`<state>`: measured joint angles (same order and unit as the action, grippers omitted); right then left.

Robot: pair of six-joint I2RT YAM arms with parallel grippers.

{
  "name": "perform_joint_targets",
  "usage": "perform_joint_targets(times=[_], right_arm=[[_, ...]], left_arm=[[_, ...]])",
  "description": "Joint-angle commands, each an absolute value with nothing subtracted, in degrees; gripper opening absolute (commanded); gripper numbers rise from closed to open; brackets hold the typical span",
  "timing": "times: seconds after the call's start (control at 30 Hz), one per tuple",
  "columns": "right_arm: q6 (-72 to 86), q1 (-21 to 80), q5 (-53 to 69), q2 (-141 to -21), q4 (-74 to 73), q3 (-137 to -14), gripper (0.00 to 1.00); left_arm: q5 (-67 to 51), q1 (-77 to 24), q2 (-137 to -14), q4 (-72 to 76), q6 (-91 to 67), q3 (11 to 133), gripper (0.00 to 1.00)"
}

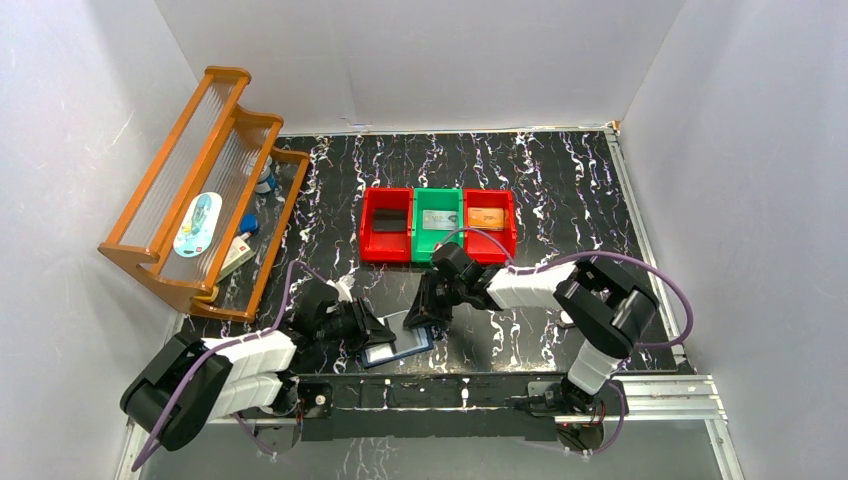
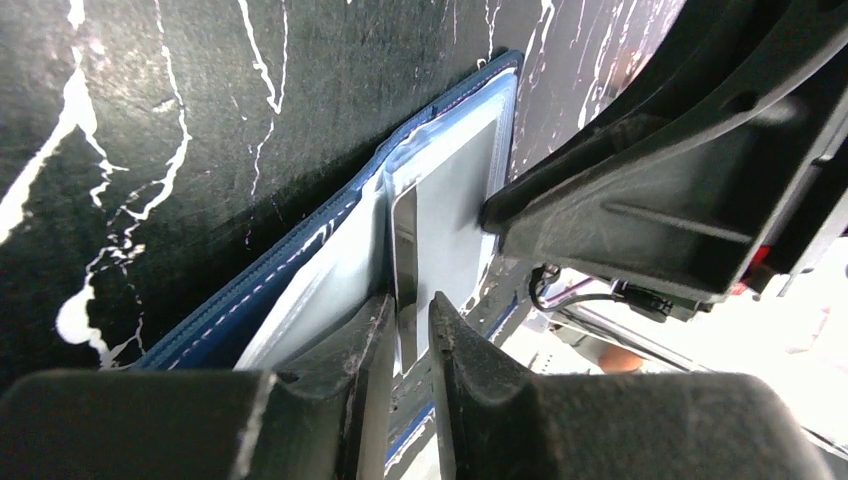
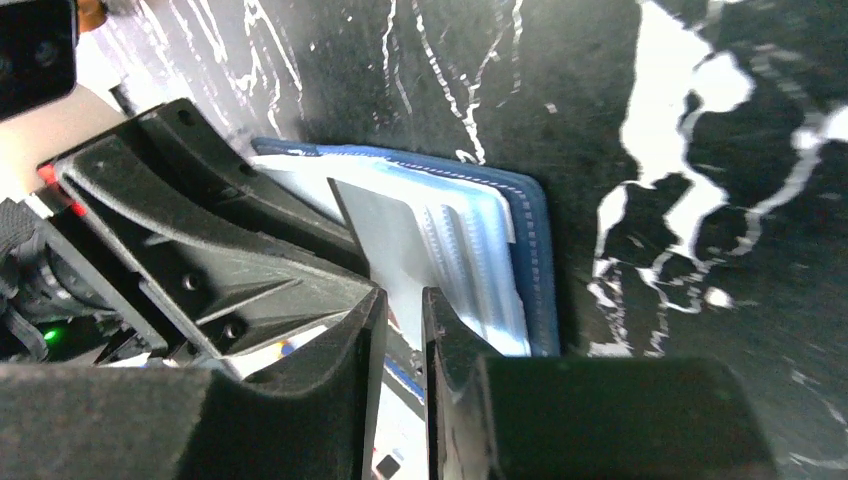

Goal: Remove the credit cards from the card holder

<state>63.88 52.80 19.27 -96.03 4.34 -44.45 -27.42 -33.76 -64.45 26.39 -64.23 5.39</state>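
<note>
Straddling card holder's (image 2: 300, 250) sleeve (image 2: 404, 240): left gripper (image 2: 410, 305)

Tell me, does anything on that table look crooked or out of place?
Only the small navy-blue folding card holder. It lies open and skewed at the near edge of the marbled black table, and one pale plastic sleeve stands up on edge between the fingers of the left tool instead of lying flat.

1. Card holder (image 3: 535, 260) cover, just right of the right claw (image 3: 404, 300): navy, leather-like, matt, with pale stitching along the edge.
2. Sleeves (image 3: 470, 260) inside it, beside the claw: clear pale-blue plastic, ribbed, with a faint sheen.
3. Claw fingers (image 3: 455, 350): black plastic, matt, smooth.
4. Table (image 3: 700, 150) beyond the claw: black marble pattern with white veins, dull, scuffed.
</note>
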Motion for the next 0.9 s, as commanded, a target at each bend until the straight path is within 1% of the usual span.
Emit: perform_joint_targets(times=[0.0, 0.1, 0.23, 0.33, 0.47, 0.6, 0.87], right_arm=[[66.57, 54.05, 23.19, -99.23, 9.63, -41.06, 0.28], [66.97, 54.05, 24.50, -99.40, 11.00, -40.53, 0.28], [67.31, 54.05, 24.48, -100.96, 11.14, -40.34, 0.27], [67.20, 54.05, 23.48, -100.33, 10.14, -40.37, 0.27], [66.17, 54.03, 22.65, -100.11, 8.24, -41.64, 0.28], [64.94, 53.98, 21.53, -100.11, 6.16, -43.53, 0.28], [60.04, 53.05, 14.01, -94.42, -3.83, -48.77, 0.32]], left_arm=[[-28.54, -33.05, -65.76, 33.76, -67.88, 3.44, 0.19], [-28.50, -32.54, -65.65, 35.52, -69.06, 2.52, 0.22], [-28.03, -31.87, -64.29, 34.80, -69.67, 1.75, 0.23], [-27.44, -31.43, -63.09, 33.06, -69.49, 1.56, 0.18], [-27.57, -31.20, -63.09, 31.53, -67.67, 2.59, 0.01], [-27.86, -31.19, -63.46, 30.43, -66.37, 3.69, 0.00], [-27.08, -31.11, -61.84, 25.05, -64.66, 3.72, 0.00]])
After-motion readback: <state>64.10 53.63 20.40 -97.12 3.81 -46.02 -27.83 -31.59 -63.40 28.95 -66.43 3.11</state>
